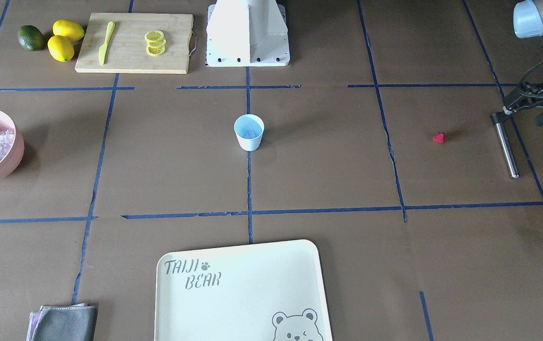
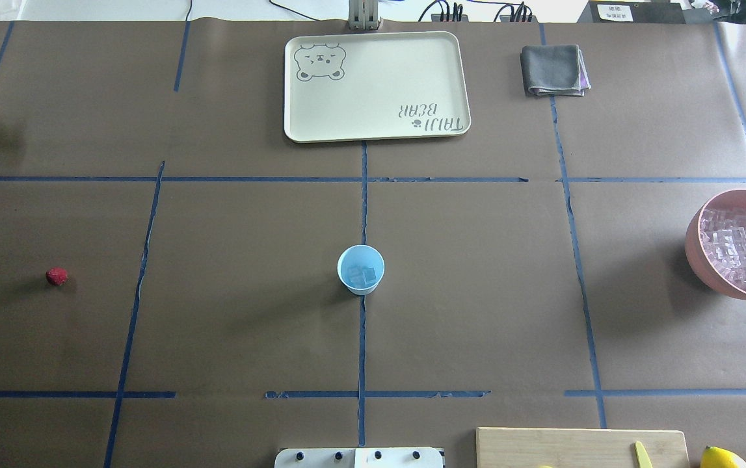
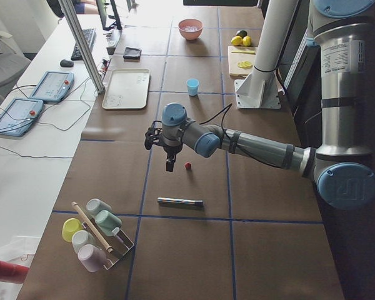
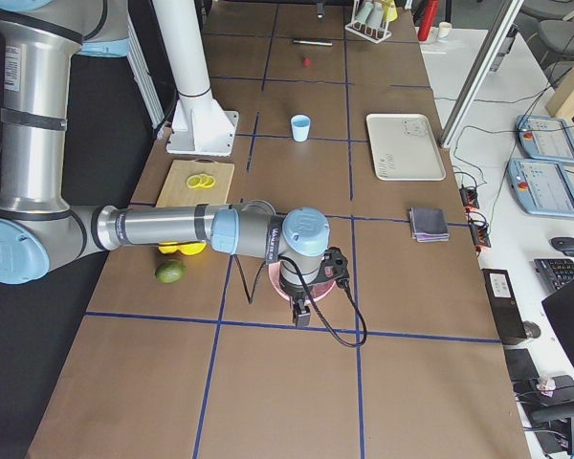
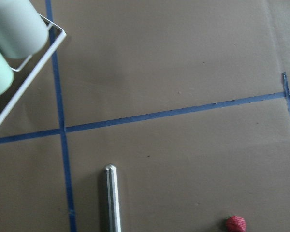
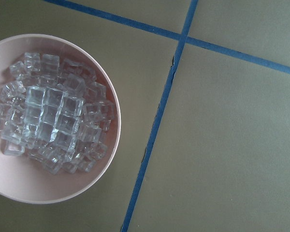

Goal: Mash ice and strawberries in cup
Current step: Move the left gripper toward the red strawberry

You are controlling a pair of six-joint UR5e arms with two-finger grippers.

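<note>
The light-blue cup (image 2: 360, 270) stands upright at the table's centre with a few ice cubes (image 2: 361, 275) in it. More ice (image 6: 53, 121) is piled in the pink bowl (image 6: 104, 159) at the robot's right. The red strawberry (image 2: 56, 277) lies on the table at the robot's left, also in the left wrist view (image 5: 236, 224). My left gripper (image 3: 169, 164) hangs above the table beside the strawberry, near a metal rod (image 1: 507, 147). My right gripper (image 4: 301, 313) hangs over the pink bowl. Both grippers are open.
A cream tray (image 2: 376, 127) lies at the far middle, with a grey cloth (image 2: 553, 70) beside it. A cutting board (image 1: 134, 61) holds lemon slices and a yellow knife. Lemons (image 1: 65, 38) and a green fruit (image 1: 31, 38) lie near it. A wire cup rack (image 3: 97, 234) stands at the left end.
</note>
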